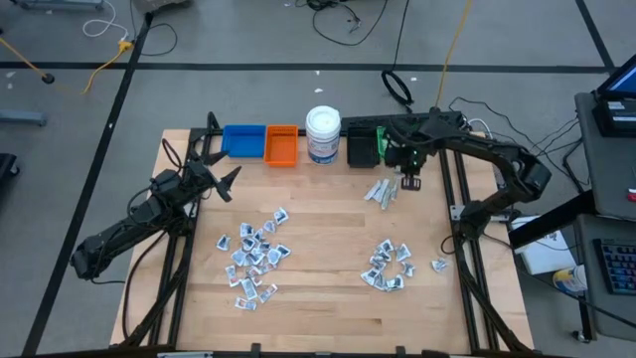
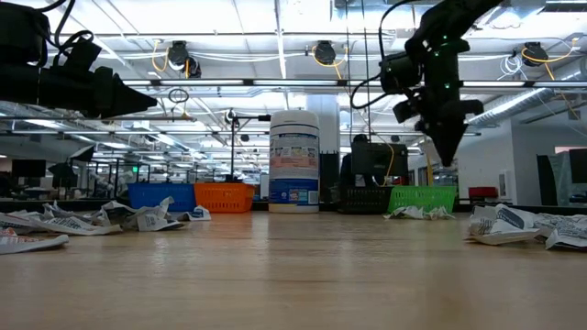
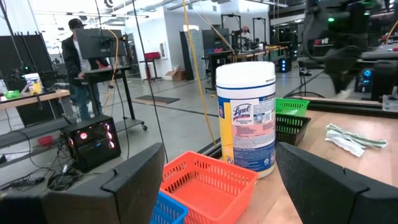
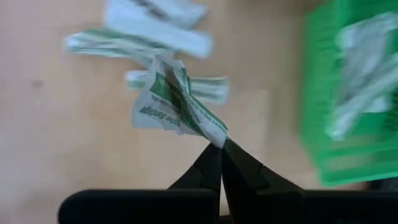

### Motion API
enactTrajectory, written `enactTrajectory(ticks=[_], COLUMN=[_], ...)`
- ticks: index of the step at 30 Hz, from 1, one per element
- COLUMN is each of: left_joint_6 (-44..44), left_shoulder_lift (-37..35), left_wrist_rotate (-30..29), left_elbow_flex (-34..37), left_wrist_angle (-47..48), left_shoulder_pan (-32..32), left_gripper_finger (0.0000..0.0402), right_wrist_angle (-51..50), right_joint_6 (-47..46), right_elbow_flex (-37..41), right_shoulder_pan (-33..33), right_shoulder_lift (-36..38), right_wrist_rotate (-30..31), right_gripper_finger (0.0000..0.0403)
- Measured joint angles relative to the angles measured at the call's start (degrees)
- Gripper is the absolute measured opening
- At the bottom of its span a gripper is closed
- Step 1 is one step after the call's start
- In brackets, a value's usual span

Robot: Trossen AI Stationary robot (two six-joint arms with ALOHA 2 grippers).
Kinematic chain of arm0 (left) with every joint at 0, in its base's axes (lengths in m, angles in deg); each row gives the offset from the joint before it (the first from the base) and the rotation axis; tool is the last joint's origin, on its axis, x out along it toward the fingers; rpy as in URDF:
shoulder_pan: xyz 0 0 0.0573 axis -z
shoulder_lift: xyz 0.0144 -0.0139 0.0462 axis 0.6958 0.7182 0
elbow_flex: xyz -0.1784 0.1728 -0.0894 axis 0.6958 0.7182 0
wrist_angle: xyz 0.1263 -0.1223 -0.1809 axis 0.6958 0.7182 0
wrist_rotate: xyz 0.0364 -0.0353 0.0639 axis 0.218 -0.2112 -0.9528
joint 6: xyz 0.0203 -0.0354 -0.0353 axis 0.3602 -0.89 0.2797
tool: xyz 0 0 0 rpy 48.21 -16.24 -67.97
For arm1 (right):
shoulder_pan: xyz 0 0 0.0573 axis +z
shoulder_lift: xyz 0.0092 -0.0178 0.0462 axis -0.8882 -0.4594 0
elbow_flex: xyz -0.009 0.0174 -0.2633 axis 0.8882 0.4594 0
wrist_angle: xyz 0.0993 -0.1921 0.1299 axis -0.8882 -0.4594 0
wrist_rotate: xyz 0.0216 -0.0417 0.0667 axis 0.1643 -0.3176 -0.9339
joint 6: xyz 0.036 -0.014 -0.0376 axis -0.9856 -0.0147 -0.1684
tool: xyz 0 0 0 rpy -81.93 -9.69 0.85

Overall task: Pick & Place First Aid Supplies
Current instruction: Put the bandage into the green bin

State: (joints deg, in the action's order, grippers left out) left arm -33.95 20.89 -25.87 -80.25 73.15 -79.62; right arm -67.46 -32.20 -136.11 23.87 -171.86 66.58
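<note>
arms: black, jointed | pincer: dark tapered fingers (matte)

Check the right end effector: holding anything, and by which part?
Yes. The right end effector is shut on a white-and-green wrapped packet, pinching one corner at its fingertips, near the green bin. The left end effector is open, holding nothing.

High view looks down at an angle on the whole wooden table, both arms in shot. Low view sits at tabletop level, facing across to the white jar and the hall beyond. Left wrist view looks forward, close on that same jar and the orange bin. Right wrist view points down, very near the tabletop, catching the green bin, shared with the low view.
</note>
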Motion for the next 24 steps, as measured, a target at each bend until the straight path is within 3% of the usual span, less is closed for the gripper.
enactTrajectory(ticks=[6, 14, 24], left_joint_6=[0.0, 0.0, 0.0], left_shoulder_lift=[0.0, 0.0, 0.0], left_wrist_rotate=[0.0, 0.0, 0.0], left_elbow_flex=[0.0, 0.0, 0.0], left_wrist_angle=[0.0, 0.0, 0.0], left_shoulder_pan=[0.0, 0.0, 0.0], left_gripper_finger=[0.0310, 0.0310, 0.0310], right_wrist_angle=[6.3, 13.4, 21.0], right_joint_6=[4.3, 8.9, 12.1], right_elbow_flex=[-2.3, -5.6, -7.3], right_shoulder_pan=[-5.9, -11.9, -14.9], right_shoulder_lift=[-3.2, -9.5, -16.1], right_wrist_rotate=[0.3, 5.8, 5.9], right_gripper_finger=[0.0000, 0.0000, 0.0001])
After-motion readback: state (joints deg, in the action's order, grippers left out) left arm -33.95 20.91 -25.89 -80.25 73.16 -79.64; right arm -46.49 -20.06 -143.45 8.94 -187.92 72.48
